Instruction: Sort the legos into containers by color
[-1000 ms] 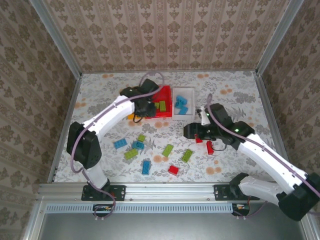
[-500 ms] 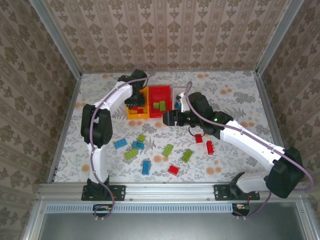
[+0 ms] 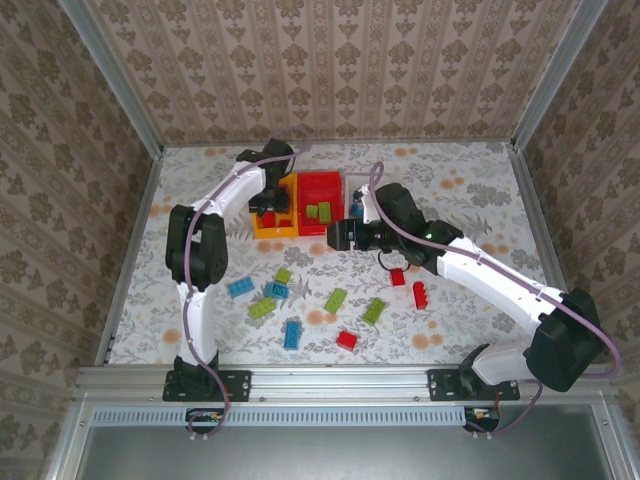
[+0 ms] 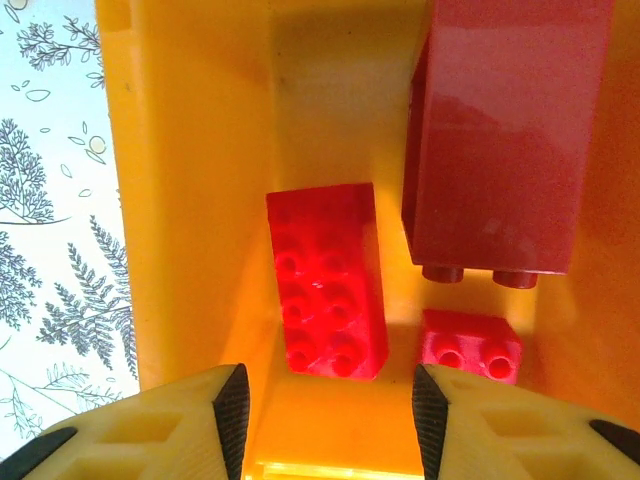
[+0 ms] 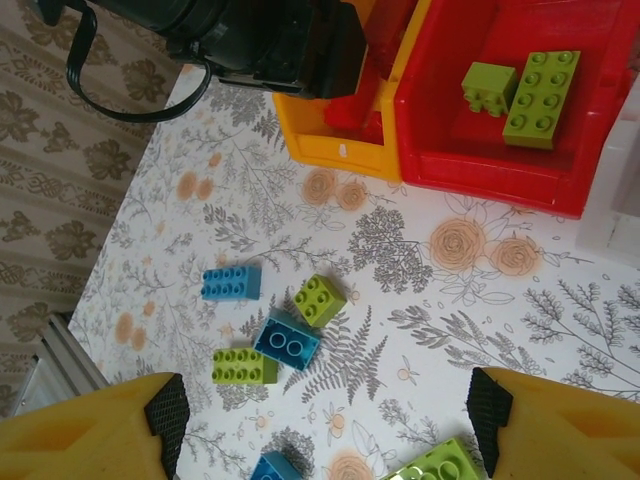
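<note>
Nearest the arm bases, small studded plastic bricks lie scattered on the floral-patterned surface (image 3: 470, 190). Among them are a red brick (image 3: 347, 340) towards 6 o'clock, a light blue brick (image 3: 292, 333) at its 9 o'clock and a lime green brick (image 3: 374, 311) at its 1 o'clock. Beyond these the right end effector (image 3: 338, 237) hovers with its fingers spread wide and nothing between them. Farther on, three open plastic bins stand in a row. The yellow-orange bin (image 3: 270, 229) is at 9 o'clock of the red bin (image 3: 322, 180), which holds two lime green bricks (image 5: 541, 97). The white bin (image 5: 618, 215) is at its 3 o'clock. The left end effector (image 4: 330, 400) hangs over the yellow-orange bin, fingers apart and empty, with red bricks (image 4: 325, 280) lying inside.
</note>
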You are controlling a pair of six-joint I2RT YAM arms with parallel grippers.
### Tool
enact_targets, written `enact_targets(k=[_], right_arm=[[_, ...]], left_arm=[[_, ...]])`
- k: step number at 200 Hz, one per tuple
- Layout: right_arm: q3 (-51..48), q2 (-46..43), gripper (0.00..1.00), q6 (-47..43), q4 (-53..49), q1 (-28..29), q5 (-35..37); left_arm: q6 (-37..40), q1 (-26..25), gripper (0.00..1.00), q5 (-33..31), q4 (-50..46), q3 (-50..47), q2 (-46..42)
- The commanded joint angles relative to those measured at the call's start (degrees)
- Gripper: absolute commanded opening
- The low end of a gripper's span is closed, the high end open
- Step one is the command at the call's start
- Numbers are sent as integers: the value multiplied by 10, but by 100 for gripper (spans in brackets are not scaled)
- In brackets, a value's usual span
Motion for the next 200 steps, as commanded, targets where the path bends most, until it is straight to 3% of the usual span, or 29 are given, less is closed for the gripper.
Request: enact_targets(k=[1,77,109,133,163,200], right_arm=[[6,-4,77,-18,-21,-6,3],[-21,-26,75,-73,-59,-2,47],[-29,-30,74,-81,-99,18,92],[-52,-47,72,-67,-108,32,115],[-65,-56,69,-63,-140,67,138],[-78,-57,68,-33,-193,104,155]], left_arm=[[3,-2,50,6,-6,1,-32],[-37,-13,53,66,32,-135,-234],[-20,-19,56,166,80,-240,-348],[3,-70,57,231,84,-317,-402],[-7,-123,58,217,71,-408,-448],[-61,-130,59,190,45,-485,-506]])
